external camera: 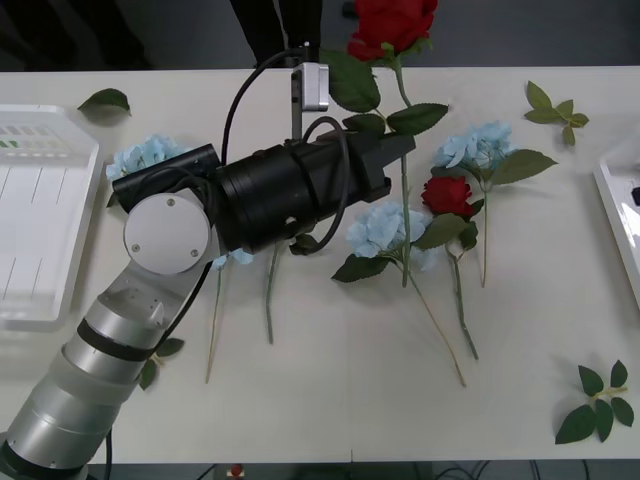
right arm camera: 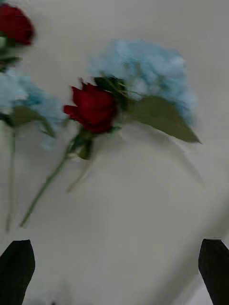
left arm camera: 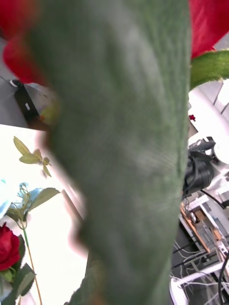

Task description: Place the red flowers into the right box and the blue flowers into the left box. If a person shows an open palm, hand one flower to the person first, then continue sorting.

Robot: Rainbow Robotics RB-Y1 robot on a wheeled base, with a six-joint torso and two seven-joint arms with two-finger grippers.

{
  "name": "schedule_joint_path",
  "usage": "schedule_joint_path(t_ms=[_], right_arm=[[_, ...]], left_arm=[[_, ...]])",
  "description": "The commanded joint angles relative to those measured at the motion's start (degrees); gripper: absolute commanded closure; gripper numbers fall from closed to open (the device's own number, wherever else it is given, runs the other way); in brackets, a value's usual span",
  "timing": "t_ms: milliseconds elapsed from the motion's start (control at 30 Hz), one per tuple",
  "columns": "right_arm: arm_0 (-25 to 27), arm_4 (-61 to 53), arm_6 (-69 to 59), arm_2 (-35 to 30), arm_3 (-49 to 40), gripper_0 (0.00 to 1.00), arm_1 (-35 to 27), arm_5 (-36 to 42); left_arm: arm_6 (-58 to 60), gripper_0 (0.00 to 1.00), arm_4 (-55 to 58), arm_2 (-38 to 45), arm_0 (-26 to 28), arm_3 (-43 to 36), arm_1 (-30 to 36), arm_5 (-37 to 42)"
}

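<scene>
My left gripper (external camera: 398,152) reaches across the table and is shut on the stem of a red flower (external camera: 392,25), whose bloom is raised at the far edge. One of its leaves (left arm camera: 119,143) covers the left wrist view, with the red bloom (left arm camera: 210,24) behind it. On the table lie another red flower (external camera: 450,195) and blue flowers (external camera: 385,228) (external camera: 478,145). A further blue flower (external camera: 150,155) is partly hidden under my left arm. My right gripper (right arm camera: 114,271) is open, and its wrist view shows a red flower (right arm camera: 93,107) and a blue flower (right arm camera: 143,71). The left box (external camera: 82,215) and the right box (external camera: 618,215) stand at the table's sides.
Loose green leaf sprigs lie at the far right (external camera: 555,108), near right (external camera: 598,405) and far left (external camera: 105,100). My left arm spans the table's left half. Bare table shows along the front edge.
</scene>
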Motion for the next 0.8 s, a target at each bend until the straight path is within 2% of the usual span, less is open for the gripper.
schedule_joint_path(t_ms=[33,233,367,567,800], right_arm=[[0.0,-8.3,1.0,1.8,-1.6,0.0,1.2,3.2],[1.7,-24.6,-5.1,5.9,-1.6,0.0,3.6,7.3],[2.1,-31.4,-8.8,8.4,-1.7,0.0,5.5,8.0],[2.1,-36.3,-13.9,11.0,-2.4,0.0,10.3,8.0],[2.2,-36.4,-20.3,11.3,-6.7,0.0,16.9,8.0]], left_arm=[[-0.2,1.0,0.7,-0.2,-1.4,-0.9,0.7,-0.1],[-0.2,1.0,1.0,-0.1,-1.5,-0.9,0.7,-0.1],[-0.1,1.0,1.0,-0.1,-1.5,-0.9,0.8,-0.1],[-0.1,1.0,1.3,-0.1,-1.5,-0.9,0.9,-0.3],[0.1,1.0,1.5,-0.1,-1.5,-0.9,0.9,-0.8]])
